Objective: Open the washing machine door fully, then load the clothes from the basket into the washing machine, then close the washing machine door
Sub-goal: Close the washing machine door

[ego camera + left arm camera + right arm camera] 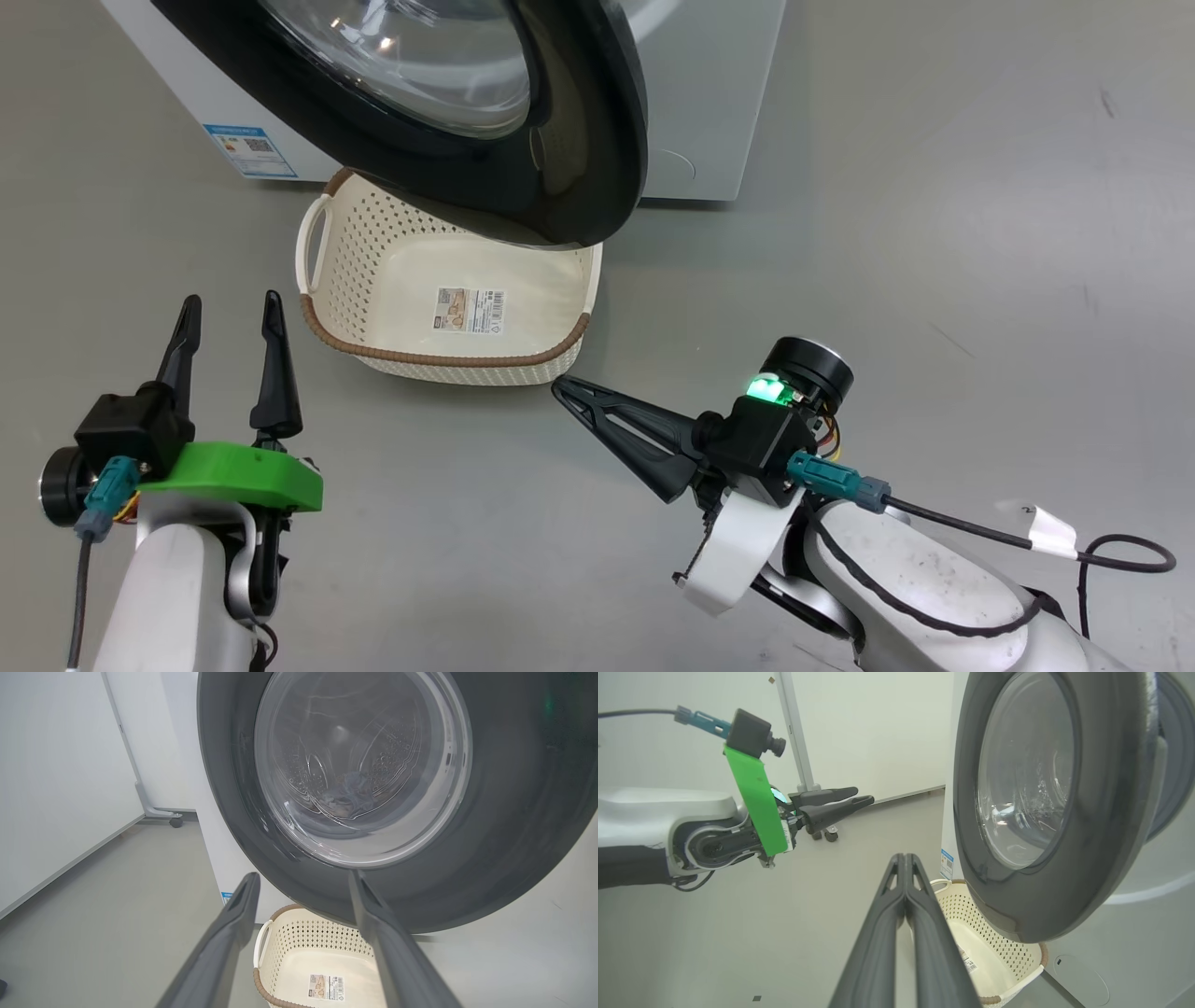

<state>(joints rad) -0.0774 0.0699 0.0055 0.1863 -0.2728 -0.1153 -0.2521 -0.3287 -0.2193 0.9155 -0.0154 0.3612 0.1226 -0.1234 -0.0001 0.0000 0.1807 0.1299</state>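
Near the basket (439,359), the left tool (231,301) stands fingers apart, the right tool (562,385) pressed together.

Just a smooth grey floor (934,233) here. Cream perforated plastic basket (448,359) sits on it, just in front of the white boxy washing machine (709,93).

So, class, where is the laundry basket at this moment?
In the head view the basket stands on the floor at centre, before the washing machine, its far end under the door; the left gripper is near-left of it, the right gripper near-right.
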